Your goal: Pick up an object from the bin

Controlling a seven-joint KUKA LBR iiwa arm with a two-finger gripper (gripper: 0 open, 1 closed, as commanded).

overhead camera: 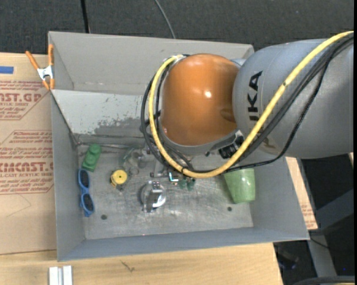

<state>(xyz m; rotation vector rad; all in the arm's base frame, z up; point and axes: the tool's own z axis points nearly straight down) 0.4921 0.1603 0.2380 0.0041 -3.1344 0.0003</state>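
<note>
Fingers are hidden under the orange wrist cover, so their spread cannot be told; the shiny silver metal piece mid-floor in the grey metal bin, near the small yellow round disc, should be straddled squarely before closing.

A robotics lab: KUKA arm over grey metal bin.

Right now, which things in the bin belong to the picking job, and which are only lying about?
Job in hand:
- gripper, down over the middle of the bin
- yellow disc, just left of it, perhaps the nearest pick

Lying about:
- blue sunglasses, far left
- green block, left
- green cup, right
</note>
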